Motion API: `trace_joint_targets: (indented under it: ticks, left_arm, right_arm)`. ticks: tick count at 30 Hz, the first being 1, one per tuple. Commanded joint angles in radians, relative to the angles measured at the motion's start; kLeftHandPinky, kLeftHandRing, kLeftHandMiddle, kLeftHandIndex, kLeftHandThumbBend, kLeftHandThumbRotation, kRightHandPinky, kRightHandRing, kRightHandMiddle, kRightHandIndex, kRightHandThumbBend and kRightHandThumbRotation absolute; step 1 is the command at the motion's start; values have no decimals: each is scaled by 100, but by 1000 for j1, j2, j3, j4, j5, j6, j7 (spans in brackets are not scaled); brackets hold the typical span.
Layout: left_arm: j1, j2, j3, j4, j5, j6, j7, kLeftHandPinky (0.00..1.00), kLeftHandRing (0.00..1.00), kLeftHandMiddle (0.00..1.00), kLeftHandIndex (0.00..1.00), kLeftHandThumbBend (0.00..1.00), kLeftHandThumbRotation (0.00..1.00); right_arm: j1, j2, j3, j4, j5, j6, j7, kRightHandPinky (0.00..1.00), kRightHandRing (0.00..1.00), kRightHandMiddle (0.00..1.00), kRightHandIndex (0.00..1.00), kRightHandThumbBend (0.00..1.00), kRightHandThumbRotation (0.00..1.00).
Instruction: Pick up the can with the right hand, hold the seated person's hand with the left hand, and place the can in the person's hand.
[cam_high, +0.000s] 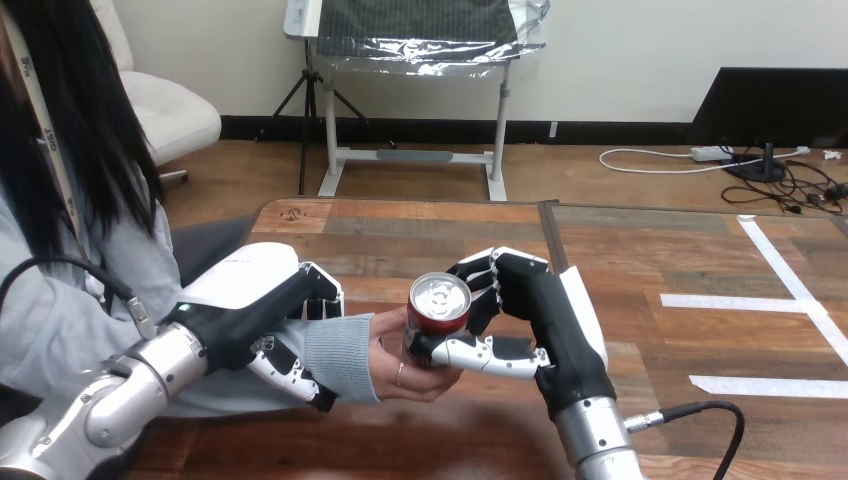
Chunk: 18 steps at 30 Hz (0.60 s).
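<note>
A red can (436, 312) with a silver top stands upright in the person's hand (400, 368), which is wrapped round it from the left over the table's near middle. My right hand (535, 312) is curled round the can from the right, thumb across its front and fingers behind it. My left hand (270, 310) is at the person's wrist (335, 355), fingers curled over the grey sleeve and thumb beneath it.
The person sits at the table's left side. White tape strips (790, 300) mark the wooden table (640, 250) at the right. A black cable (715, 415) runs from my right forearm near the front edge.
</note>
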Motion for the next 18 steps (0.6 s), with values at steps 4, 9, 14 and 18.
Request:
trace_joint_targets:
  ticks: [4,9,14,18]
  left_arm:
    - [-107,-35,43,-60,-36,-22,34,20,25,33,35,83,0]
    - [-101,-37,46,-72,-45,-21,25,20,25,33,35,83,0]
    - [-104,-38,46,-61,-44,-39,35,20,25,33,35,83,0]
    - [-104,-40,46,-53,-45,-47,39,19,25,33,35,82,0]
  right_arm:
    - [-31,6,24,-53,-20,-42,-14,31,35,43,49,82,0]
    - [-25,6,32,-54,-29,-44,-21,30,33,41,49,82,0]
    - [-26,10,38,-40,-27,-61,-19,29,33,40,49,83,0]
    - [-27,11,41,-29,-31,-72,-24,29,32,40,49,83,0]
